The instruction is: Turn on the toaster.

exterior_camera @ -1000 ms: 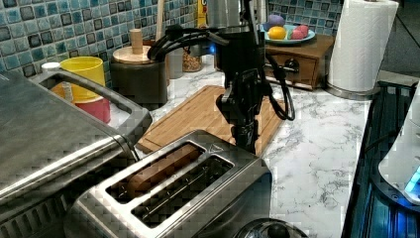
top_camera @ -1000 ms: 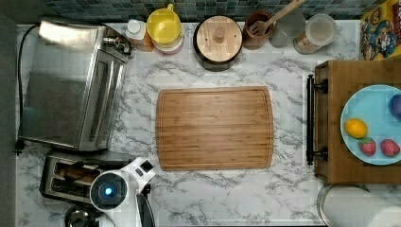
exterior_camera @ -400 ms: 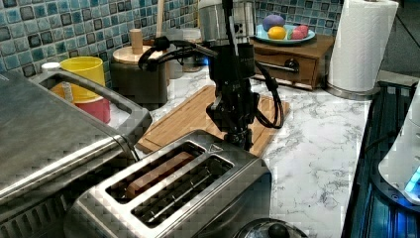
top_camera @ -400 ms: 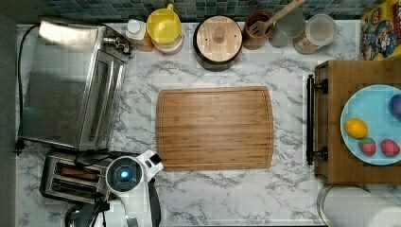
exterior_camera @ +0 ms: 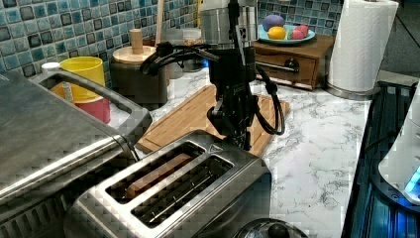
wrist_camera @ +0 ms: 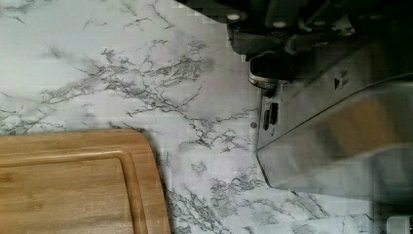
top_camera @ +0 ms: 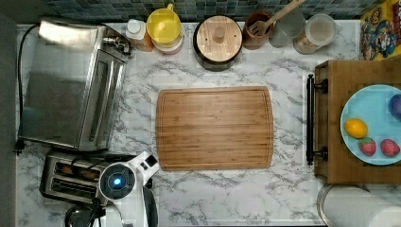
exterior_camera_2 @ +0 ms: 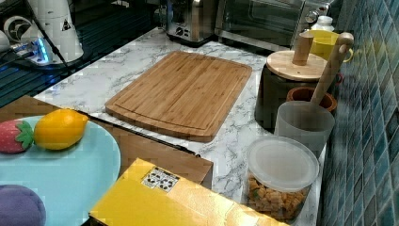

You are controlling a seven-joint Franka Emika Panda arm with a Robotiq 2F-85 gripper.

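Toaster [exterior_camera: 183, 191] sits at the near left of the marble counter [top_camera: 227, 194] in the top view, just in front of the large steel toaster oven [top_camera: 71, 85]. In the left view its two long slots face up, and a brown slice stands in the slot on the left view's left. In the right view the toaster [exterior_camera_2: 188, 19] stands at the far end of the counter beside the oven.

The gripper [exterior_camera: 236, 134] hangs at the end of the toaster that faces the cutting board, its dark fingers pointing down close to the steel corner. Whether they are apart or together I cannot tell, nor whether they touch the toaster. In the wrist view the dark gripper body sits over the toaster's end face [wrist_camera: 336, 141], where a small black slot is visible.

The bamboo cutting board [top_camera: 215, 127] lies in the middle of the counter, just to the top view's right of the arm. Along the tiled back wall stand a yellow pitcher [top_camera: 164, 26], a dark canister with a wooden lid [top_camera: 217, 40] and a brown pot with a wooden spoon [top_camera: 257, 30]. On the top view's right a wooden drawer box [top_camera: 340, 142] carries a blue plate [top_camera: 369, 101] of toy fruit.
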